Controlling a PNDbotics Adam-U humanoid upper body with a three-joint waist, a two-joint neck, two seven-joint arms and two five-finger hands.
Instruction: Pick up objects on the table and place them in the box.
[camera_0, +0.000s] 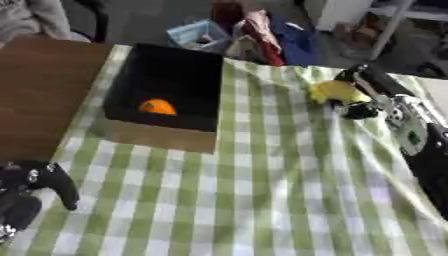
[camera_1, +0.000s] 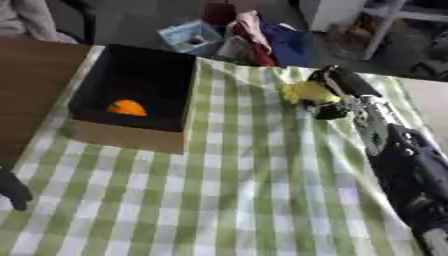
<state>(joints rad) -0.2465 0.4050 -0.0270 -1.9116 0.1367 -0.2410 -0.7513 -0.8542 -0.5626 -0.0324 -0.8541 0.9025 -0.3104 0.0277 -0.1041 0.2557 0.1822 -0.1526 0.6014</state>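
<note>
Left hand (camera_0: 35, 187): located at the lower left edge of the table, on the border between bare wood (camera_0: 39, 95) and the cloth (camera_0: 262, 200). Fingers are curled downward. Nothing is held in it.

Box (camera_0: 149, 136): positioned on the upper left part of the green-and-white checked cloth, beside the bare wood. The interior is black; the near wall is brown cardboard. The box is open at the top.

Orange object (camera_0: 157, 107): lies inside the box, on the floor, towards the left near corner. It is rounded; further detail cannot be made out.

Yellow object (camera_1: 306, 92): located at the far right of the cloth, well apart from the box. It sits at the cloth surface; whether it is lifted clear cannot be told.

Right hand (camera_1: 325, 95): enters from the right side, arm extended towards the far edge of the table. Its dark fingers (camera_1: 331, 111) are closed around the yellow object, one part above it and one part just below and beside it.

Beyond the far table edge, a heap of coloured items (camera_0: 254, 35) lies on the floor.
</note>
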